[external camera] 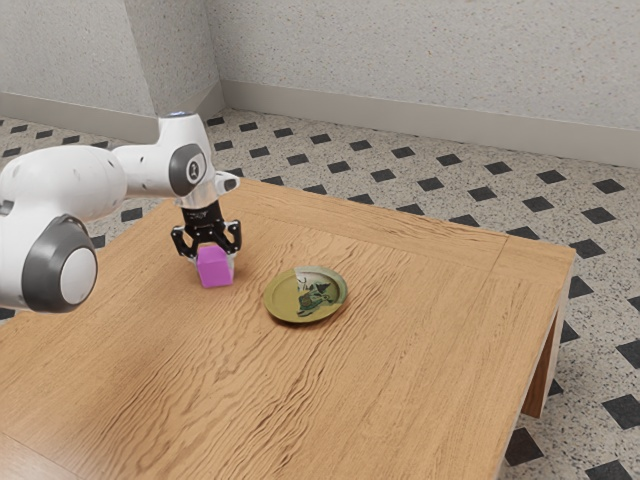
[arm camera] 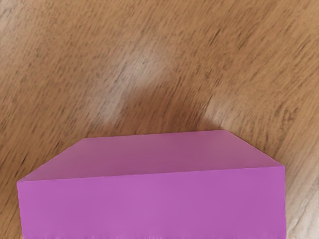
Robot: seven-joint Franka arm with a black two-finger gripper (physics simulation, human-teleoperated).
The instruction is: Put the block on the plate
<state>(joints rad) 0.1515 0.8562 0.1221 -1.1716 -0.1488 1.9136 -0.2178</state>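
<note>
The gripper (external camera: 214, 262) grips the magenta block (external camera: 214, 268) from two sides, pointing down at the wooden table (external camera: 420, 350). The block is near the decorated olive-green plate (external camera: 281, 304), apart from it, toward the exterior view's left; whether it touches the table, I cannot tell.

Both downward onto table (external camera: 400, 400), wrist closer

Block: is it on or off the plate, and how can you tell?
Off. In the exterior view, bare tabletop shows between the magenta block and the green plate.
</note>
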